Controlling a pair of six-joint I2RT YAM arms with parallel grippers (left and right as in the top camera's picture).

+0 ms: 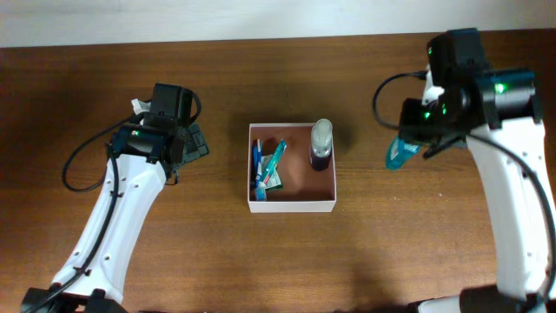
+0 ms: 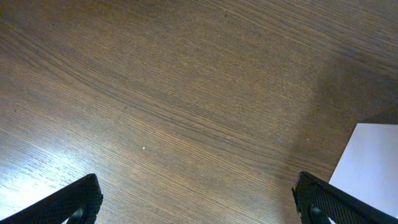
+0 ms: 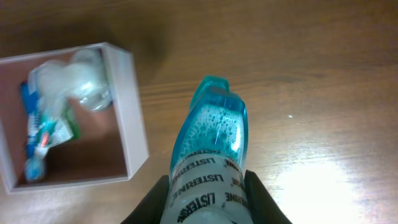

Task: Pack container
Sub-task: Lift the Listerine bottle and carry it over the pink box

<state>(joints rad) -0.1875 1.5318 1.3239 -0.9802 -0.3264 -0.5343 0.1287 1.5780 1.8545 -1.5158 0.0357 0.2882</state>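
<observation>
The container [image 1: 292,204], a shallow square cardboard box with white walls and a reddish-brown inside, sits mid-table; it also shows in the right wrist view [image 3: 127,106]. Inside it stand a dark bottle with a clear cap [image 1: 321,143] and lie a toothbrush and a green-white packet [image 1: 271,165]. My right gripper [image 3: 205,193] is shut on a blue Listerine bottle [image 3: 211,149], held above the table to the right of the box [image 1: 401,155]. My left gripper [image 2: 199,205] is open and empty over bare wood left of the box [image 1: 193,143].
The wooden table [image 1: 287,261] extends all around the box. A white corner of the box [image 2: 370,162] shows at the right of the left wrist view.
</observation>
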